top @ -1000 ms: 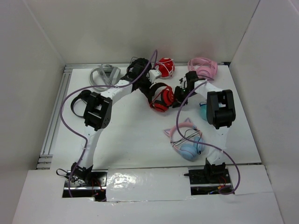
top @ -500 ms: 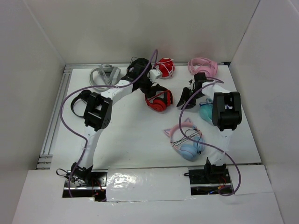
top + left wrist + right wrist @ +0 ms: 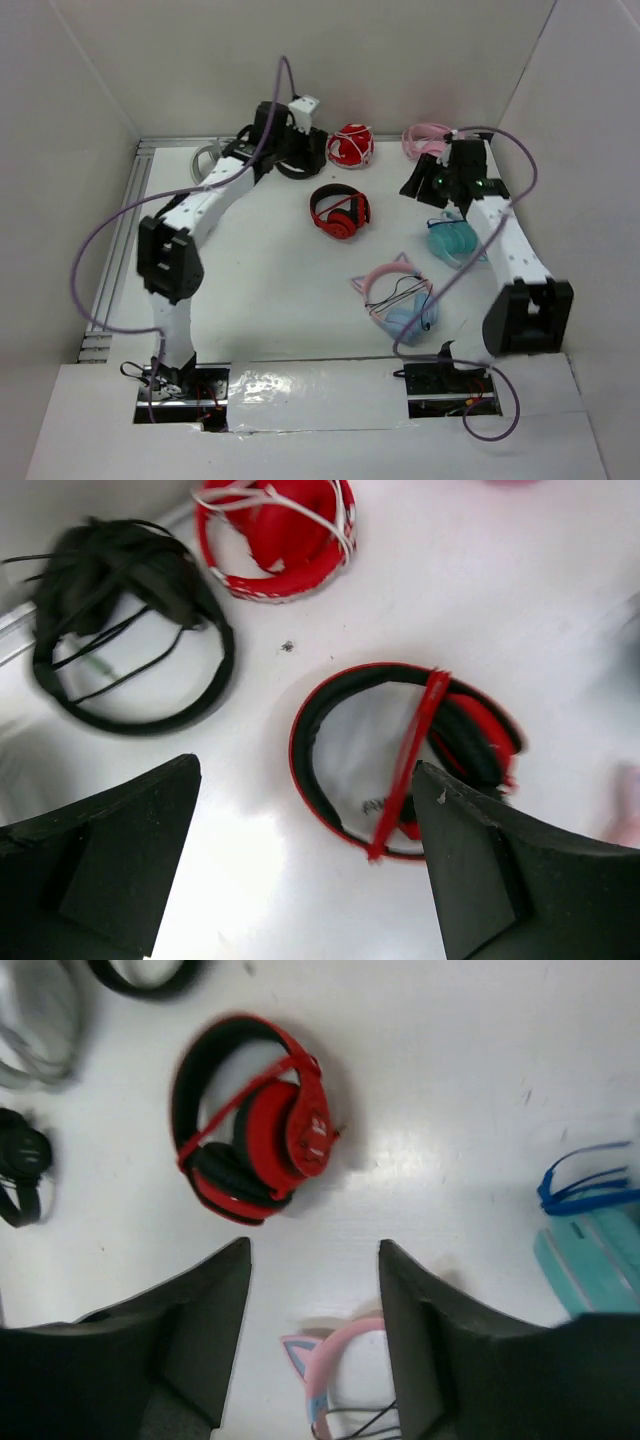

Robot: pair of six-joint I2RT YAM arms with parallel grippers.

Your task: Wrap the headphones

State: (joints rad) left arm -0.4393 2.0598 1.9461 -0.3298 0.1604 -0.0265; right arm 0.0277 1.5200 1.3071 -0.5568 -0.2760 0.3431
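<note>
Located headphones (image 3: 340, 212) lying flat on table (image 3: 260, 290), near its middle, earcups folded inside the band, well apart from both arms. Read left gripper (image 3: 303, 770) as spread wide, empty, looking down on them. Read right gripper (image 3: 312, 1247) as parted too, pinching nothing. Noted red cable (image 3: 408, 765) drawn straight across the band; could not make out its free end, view blurred, possibly loose. Risks to watch: undoing the wrap through an untucked end springing free; snagging that strand on a low pass; reaching by mistake for red pair wound in white cord (image 3: 352, 145) nearby.
</note>
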